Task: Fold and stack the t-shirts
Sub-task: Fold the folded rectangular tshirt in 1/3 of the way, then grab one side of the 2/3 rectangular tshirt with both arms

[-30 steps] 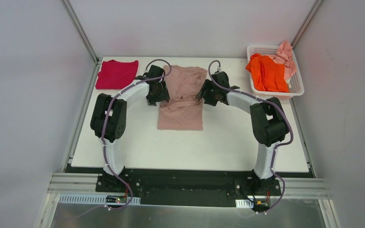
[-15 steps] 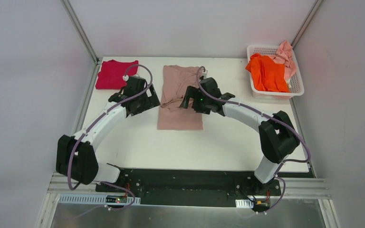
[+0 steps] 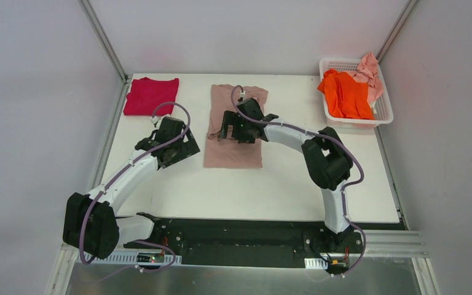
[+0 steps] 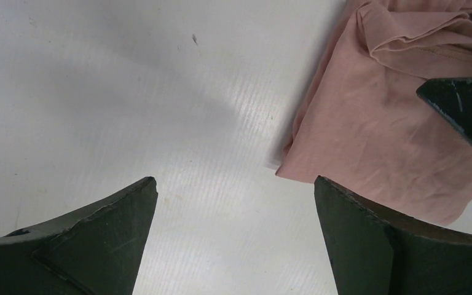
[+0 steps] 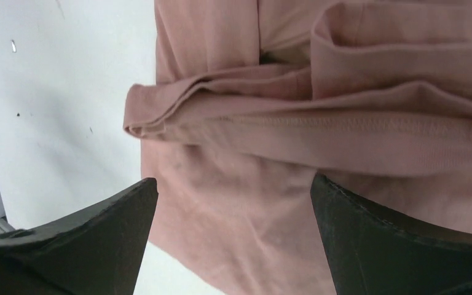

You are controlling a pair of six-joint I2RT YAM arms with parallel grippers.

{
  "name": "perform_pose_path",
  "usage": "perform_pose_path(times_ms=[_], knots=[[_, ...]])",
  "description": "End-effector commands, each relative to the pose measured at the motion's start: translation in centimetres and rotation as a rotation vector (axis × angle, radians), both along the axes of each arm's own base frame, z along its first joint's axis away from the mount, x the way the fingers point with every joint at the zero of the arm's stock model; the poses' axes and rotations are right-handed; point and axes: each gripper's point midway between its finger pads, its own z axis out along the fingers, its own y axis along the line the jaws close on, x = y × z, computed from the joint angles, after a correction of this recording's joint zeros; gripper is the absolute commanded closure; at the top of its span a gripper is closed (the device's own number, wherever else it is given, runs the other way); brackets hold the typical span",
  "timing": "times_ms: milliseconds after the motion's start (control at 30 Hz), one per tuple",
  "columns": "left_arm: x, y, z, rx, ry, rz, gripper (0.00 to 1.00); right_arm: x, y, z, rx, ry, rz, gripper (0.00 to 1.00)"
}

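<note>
Left claw is the nearer one: jaws wide apart, nothing between them, hovering over bare table just off the left edge of the beige shirt. In its wrist view the left claw has the beige shirt up and to the right, with the shirt's near-left corner just beyond the right-hand finger. Right claw sits further out, also spread wide and empty, hanging over the left-middle of that shirt. In its own view the right claw straddles the beige shirt where a bunched fold runs crosswise and ends at the cloth's left edge. Can't tell if the tips touch fabric. The shirt is a narrow strip mid-table, long axis running near to far, sides apparently tucked in, middle rumpled. My read: the key relation is that the fold lies straight under the right claw, while the near-left corner lies just right of the left claw, so right is placed for the crease and left for the hem. The lengthwise fold looks not yet done. Beyond, the crimson shirt lies flat at the far-left corner, well apart. Far right, the basket holds the orange shirt and the pale pink shirt, both unfolded, out of either claw's immediate reach.
</note>
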Motion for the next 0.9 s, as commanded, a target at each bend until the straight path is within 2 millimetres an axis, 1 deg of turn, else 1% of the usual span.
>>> perform_pose_path(times_ms=[0,100,200,367,400,467,500,533,567,633,667,700,733,800,867], knots=[[0.4,0.7,0.3,0.028,-0.025,0.035,0.01,3.9,0.6,1.3,-0.002,-0.103,-0.040,0.01],[0.4,0.6,0.0,0.028,-0.011,0.031,0.01,6.1,0.6,1.8,0.021,-0.127,-0.080,0.00],[0.4,0.6,-0.3,0.031,-0.001,0.030,0.01,8.9,0.3,2.5,0.061,-0.157,-0.128,0.00],[0.5,0.4,-0.5,0.025,0.007,0.025,0.01,13.3,0.2,3.8,0.190,-0.153,-0.214,0.01],[0.5,0.3,-0.6,0.023,0.011,0.022,0.01,14.0,0.3,4.5,0.220,-0.150,-0.219,0.01],[0.5,0.1,-0.6,0.013,0.012,0.016,0.01,14.2,0.5,5.7,0.249,-0.141,-0.210,0.01],[0.4,0.0,-0.6,0.010,0.013,0.014,0.01,13.9,0.3,6.1,0.241,-0.148,-0.204,0.00],[0.5,-0.2,-0.7,0.002,0.014,0.008,0.01,13.4,-0.1,7.4,0.238,-0.170,-0.200,0.00],[0.5,-0.4,-0.8,-0.008,0.016,0.001,0.01,12.8,-0.8,7.9,0.223,-0.182,-0.202,0.00],[0.8,-1.2,-1.0,-0.039,0.021,-0.022,0.01,11.3,-2.8,8.5,0.183,-0.198,-0.227,0.00],[0.9,-1.6,-1.3,-0.051,0.028,-0.032,0.01,10.2,-4.0,8.6,0.161,-0.199,-0.241,0.00],[1.1,-2.0,-1.6,-0.065,0.035,-0.043,0.01,8.9,-5.2,8.3,0.136,-0.190,-0.258,0.00],[1.4,-2.4,-1.9,-0.077,0.037,-0.050,0.01,7.1,-6.8,7.1,0.102,-0.162,-0.276,0.00],[1.8,-3.1,-2.4,-0.099,0.050,-0.065,0.06,4.2,-9.7,5.7,0.038,-0.126,-0.337,0.00],[2.2,-3.6,-3.1,-0.113,0.062,-0.074,0.11,1.0,-11.5,4.4,0.025,-0.070,-0.362,0.00]])
